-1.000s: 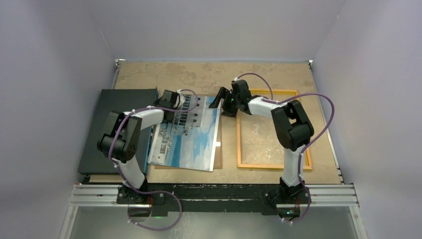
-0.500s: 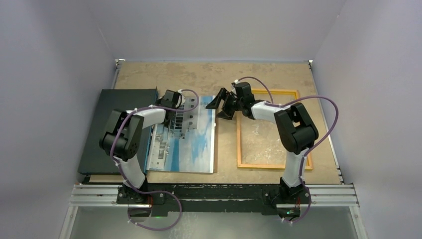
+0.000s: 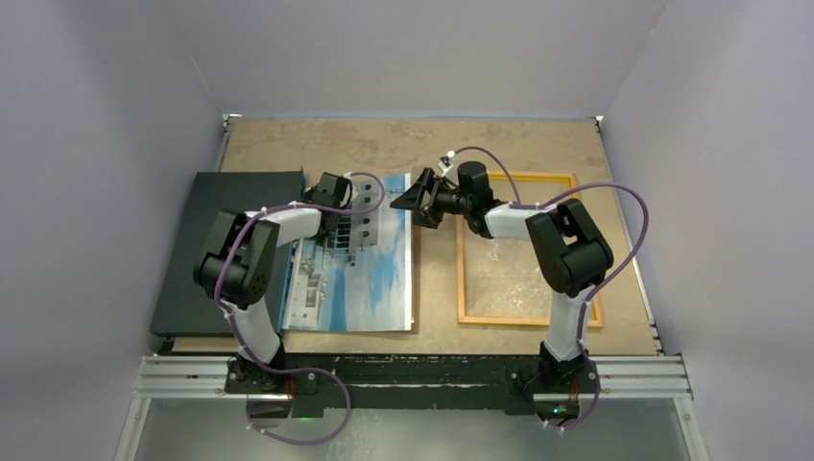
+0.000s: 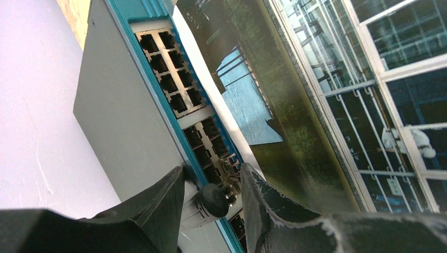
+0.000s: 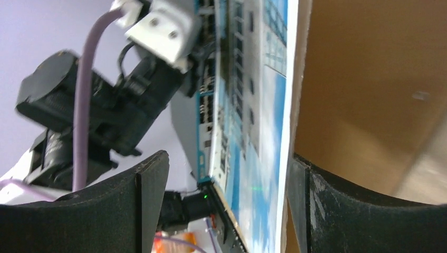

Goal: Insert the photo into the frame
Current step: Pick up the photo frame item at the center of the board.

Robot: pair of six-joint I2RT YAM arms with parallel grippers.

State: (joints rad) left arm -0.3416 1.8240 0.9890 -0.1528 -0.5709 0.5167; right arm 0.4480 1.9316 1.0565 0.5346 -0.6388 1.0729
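The photo [image 3: 360,264] lies face up, long sides pointing away from the arms, with its building on the left gripper's [image 4: 212,171] side. I cannot tell if that gripper pinches it. The right gripper [image 5: 226,158] is spread wide around the photo's edge. The frame [image 3: 523,320] lies to the photo's right.

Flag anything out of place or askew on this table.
The large paper building-and-sky photo lies outside the thin yellow-orange rectangular frame, on a plain brown backing board to the frame's left. The right gripper, open, straddles the photo's far right corner. Nothing looks torn or spilled.
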